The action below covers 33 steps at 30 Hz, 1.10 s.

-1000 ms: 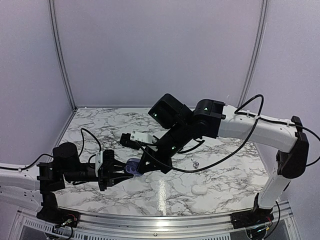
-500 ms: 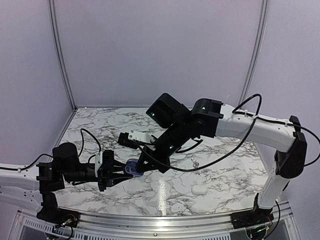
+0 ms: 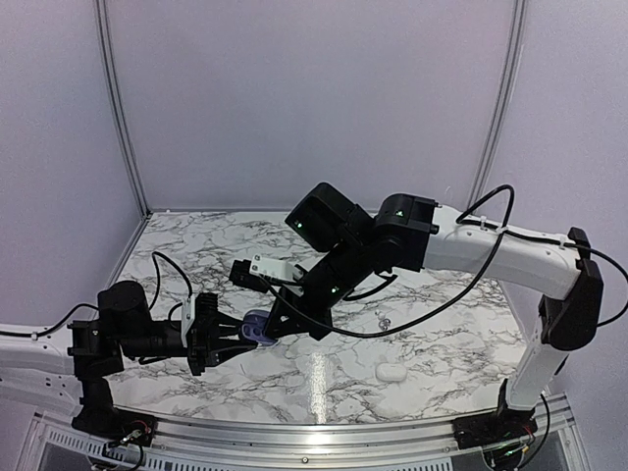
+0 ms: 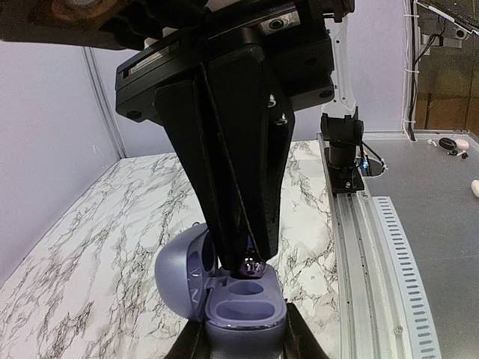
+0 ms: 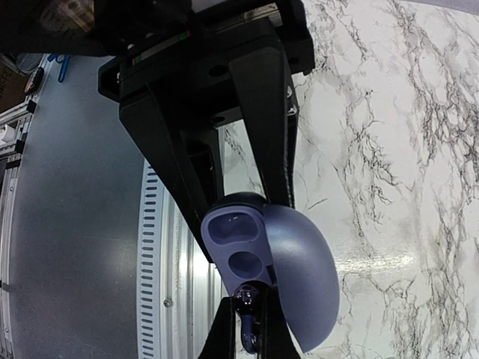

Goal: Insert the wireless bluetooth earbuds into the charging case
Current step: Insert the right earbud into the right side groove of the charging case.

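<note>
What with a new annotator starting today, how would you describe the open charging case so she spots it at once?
On the marble table, follow the left arm to its pincer. It grips the charging case: a bluish-purple pebble, lid swung open over two sockets, unlike the white case lying loose near the front right.

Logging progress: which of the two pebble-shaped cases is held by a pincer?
The open bluish-grey plastic case, in the left pincer; the white pebble-shaped case lies free on the marble table.
</note>
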Each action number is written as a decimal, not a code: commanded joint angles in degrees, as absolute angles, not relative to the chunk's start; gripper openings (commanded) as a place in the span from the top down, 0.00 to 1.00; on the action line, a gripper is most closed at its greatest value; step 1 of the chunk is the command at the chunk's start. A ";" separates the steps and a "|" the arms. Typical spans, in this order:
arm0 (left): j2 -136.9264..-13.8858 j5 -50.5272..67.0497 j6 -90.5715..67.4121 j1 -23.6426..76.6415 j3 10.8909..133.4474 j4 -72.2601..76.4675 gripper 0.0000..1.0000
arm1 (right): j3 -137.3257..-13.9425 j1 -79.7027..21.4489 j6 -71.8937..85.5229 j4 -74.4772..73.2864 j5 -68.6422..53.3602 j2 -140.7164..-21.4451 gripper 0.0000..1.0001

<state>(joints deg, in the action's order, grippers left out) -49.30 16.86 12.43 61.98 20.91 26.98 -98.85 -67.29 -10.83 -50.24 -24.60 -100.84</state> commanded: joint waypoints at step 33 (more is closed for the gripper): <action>-48.34 16.75 11.07 62.58 21.01 32.55 1.00 | -103.16 -68.10 -10.99 -50.97 -18.50 -102.16 0.84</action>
